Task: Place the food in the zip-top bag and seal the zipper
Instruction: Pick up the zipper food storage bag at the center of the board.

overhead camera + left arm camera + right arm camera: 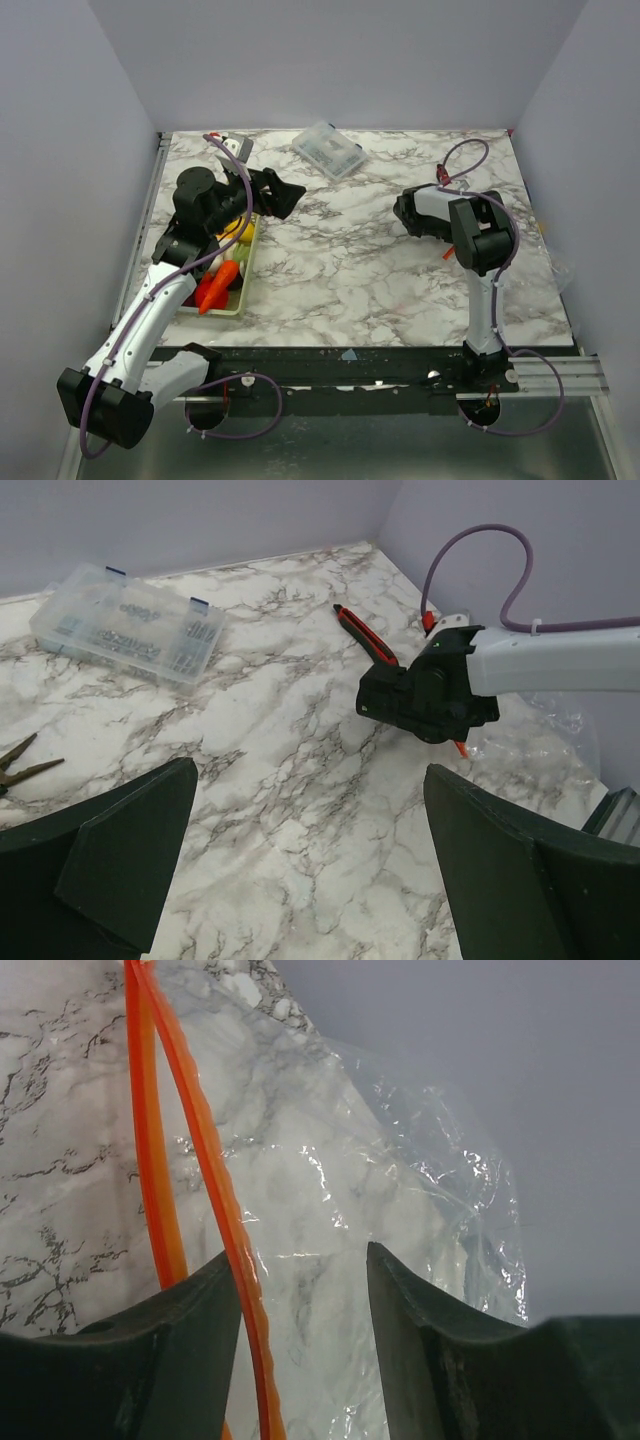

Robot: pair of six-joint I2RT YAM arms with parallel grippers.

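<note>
**Spotter:** Okay, take me across from the left.

**Operator:** The small plastic toy food (213,290) lies in the pale green basket (224,312) at the left edge of the white marble-patterned table (340,290). I can pick out an orange carrot (228,270) and a yellow lemon (238,232). My left gripper (310,770) hangs over bare marble just right of the basket, fingers spread wide, holding nothing.

**Spotter:** And the right?

**Operator:** My right gripper (300,1255) is down at the clear, floppy zip-top bag (400,1210), which lies near the table's right edge. The fingers stand apart with film showing between them. The red-orange zipper (200,1150) runs just beside one finger and isn't pinched. I see no food in the bag.

**Spotter:** How do you take it well?

**Operator:** I judge the step is catching the mouth. I'd straddle one strip only, close gently, and lift slightly so the mouth gapes toward the basket.

**Spotter:** Room?

**Operator:** The middle of the table is open between my arms. The rigid clear lidded box (328,150) sits far back. The dark-red utility knife (365,635) lies just behind my right wrist. The wall is close on the right, so I'd draw the bag inward.
</note>
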